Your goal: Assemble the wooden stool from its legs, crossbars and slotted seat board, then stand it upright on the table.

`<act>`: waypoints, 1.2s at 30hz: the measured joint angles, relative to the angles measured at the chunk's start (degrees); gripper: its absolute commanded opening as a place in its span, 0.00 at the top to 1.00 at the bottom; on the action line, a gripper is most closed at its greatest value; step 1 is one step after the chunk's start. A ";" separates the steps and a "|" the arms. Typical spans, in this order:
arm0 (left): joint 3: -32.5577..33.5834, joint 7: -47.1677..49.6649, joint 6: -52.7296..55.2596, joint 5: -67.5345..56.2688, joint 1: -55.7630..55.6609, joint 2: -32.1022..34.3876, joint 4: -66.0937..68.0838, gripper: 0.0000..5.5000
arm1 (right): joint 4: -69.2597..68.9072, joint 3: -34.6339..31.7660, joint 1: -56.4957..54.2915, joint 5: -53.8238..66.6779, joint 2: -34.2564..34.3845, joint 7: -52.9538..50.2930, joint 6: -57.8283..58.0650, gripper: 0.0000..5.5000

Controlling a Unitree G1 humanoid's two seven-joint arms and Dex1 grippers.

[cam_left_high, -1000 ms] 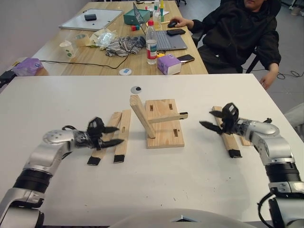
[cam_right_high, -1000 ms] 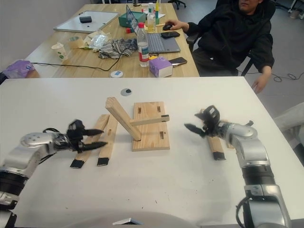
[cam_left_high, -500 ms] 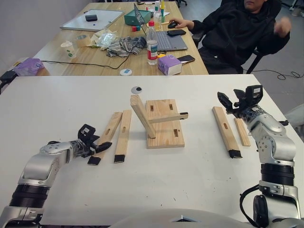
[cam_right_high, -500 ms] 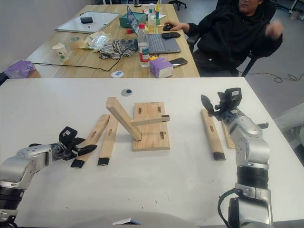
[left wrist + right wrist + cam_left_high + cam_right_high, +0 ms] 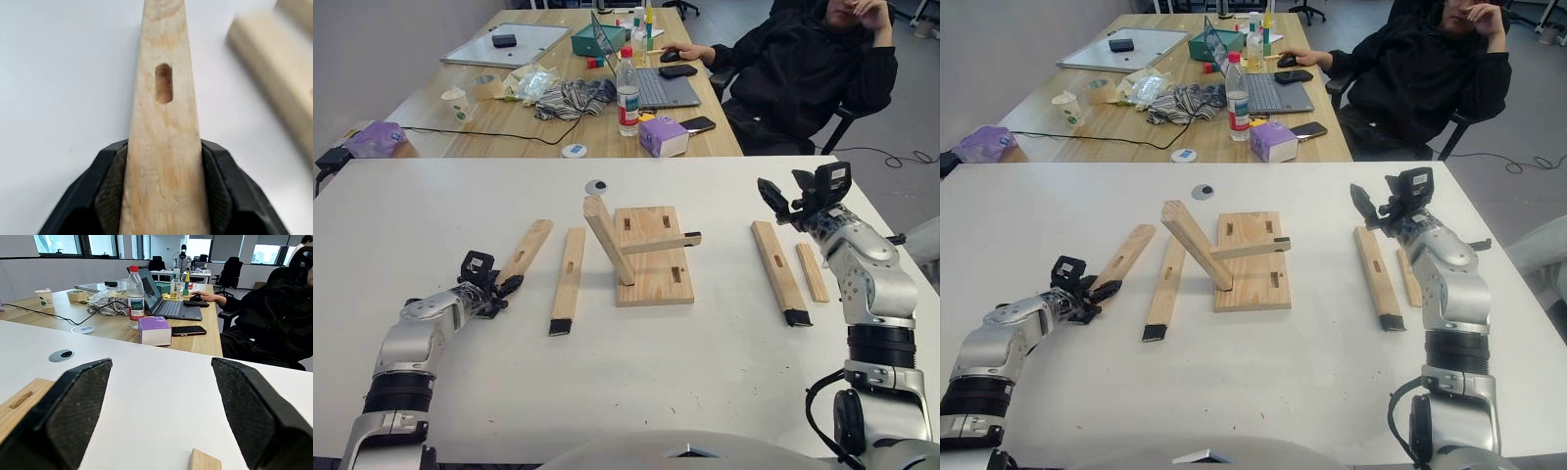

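The slotted seat board (image 5: 652,265) lies flat mid-table with one leg (image 5: 607,239) leaning up from it and a crossbar (image 5: 664,242) jutting from that leg. Left of it a loose leg (image 5: 566,281) with a black foot lies flat. My left gripper (image 5: 490,290) is shut on the near end of another leg (image 5: 528,249); in the left wrist view its pads (image 5: 110,186) press both sides of this slotted leg (image 5: 164,122). To the right lie a leg (image 5: 777,268) and a short crossbar (image 5: 811,271). My right gripper (image 5: 798,199) hangs open above their far ends, fingers (image 5: 73,411) wide apart.
A round grey cap (image 5: 596,184) sits in the white table (image 5: 685,382) behind the board. Beyond the far edge stands a wooden desk (image 5: 509,127) with a bottle (image 5: 626,90), a laptop and a purple box (image 5: 662,134); a person sits there.
My left gripper went from open over the two left legs to shut on one leg's end, pulling it left away from the other. My right gripper lifted off the right leg and drew back.
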 measured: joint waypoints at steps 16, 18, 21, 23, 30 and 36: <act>0.28 -18.18 24.54 -36.13 -53.23 -6.66 -13.59 0.63 | 7.41 -8.41 -46.87 49.02 1.97 24.51 38.32 0.05; 1.13 -18.85 25.23 -36.85 -52.70 -6.18 -14.59 0.63 | 9.12 -10.24 -46.99 51.69 0.36 24.83 39.68 0.05; 1.73 -18.88 25.52 -37.27 -49.51 -5.88 -15.76 0.63 | 9.70 -11.37 -46.97 52.15 -0.08 24.64 39.76 0.09; 1.61 -18.82 25.65 -37.25 -47.72 -5.89 -17.35 0.63 | 9.71 -11.02 -46.94 52.07 -0.07 24.02 39.74 0.17; 0.90 -17.84 25.65 -37.35 -43.39 -6.89 -20.55 0.63 | 10.68 -9.56 -46.93 51.09 0.13 22.70 39.50 0.41; 0.53 -17.44 25.46 -37.03 -41.52 -6.90 -20.96 0.63 | 10.66 -7.49 -46.28 48.17 0.13 21.22 38.48 0.62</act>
